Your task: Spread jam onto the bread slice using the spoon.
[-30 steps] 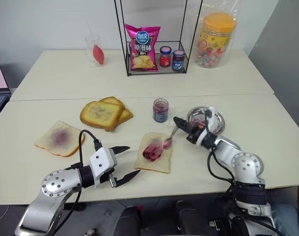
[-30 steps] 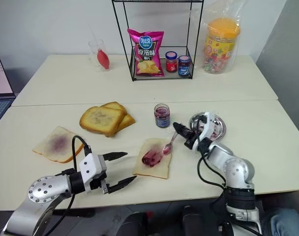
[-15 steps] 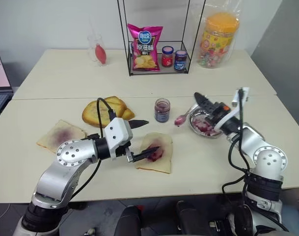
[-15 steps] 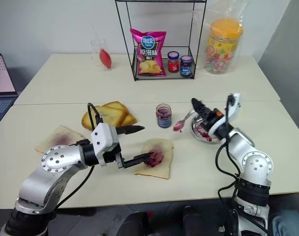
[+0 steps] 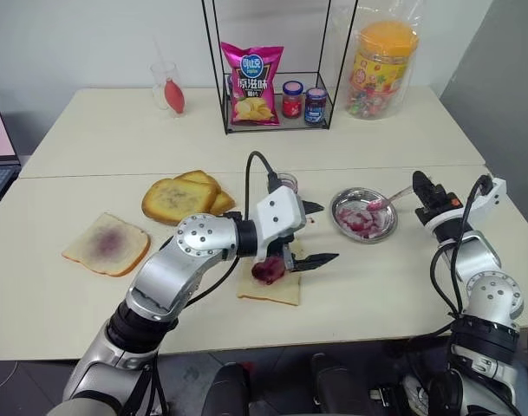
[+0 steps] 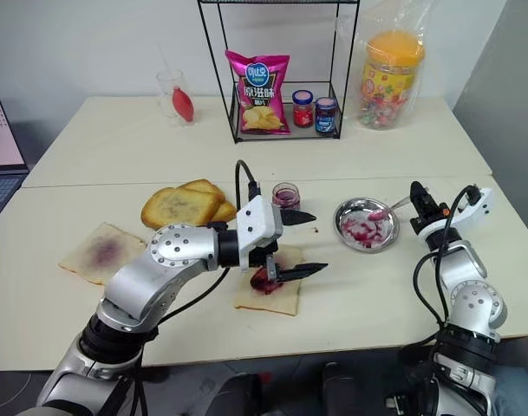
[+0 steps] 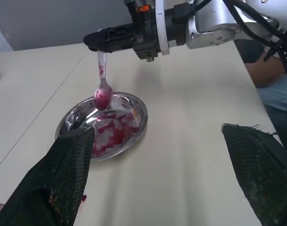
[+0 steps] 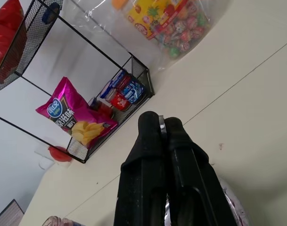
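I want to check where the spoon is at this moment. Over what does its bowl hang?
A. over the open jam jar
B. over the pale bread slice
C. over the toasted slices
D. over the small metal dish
D: the right tool is shut on the spoon, and its stained bowl hangs over the jam-smeared metal dish, apart from the bread slice.
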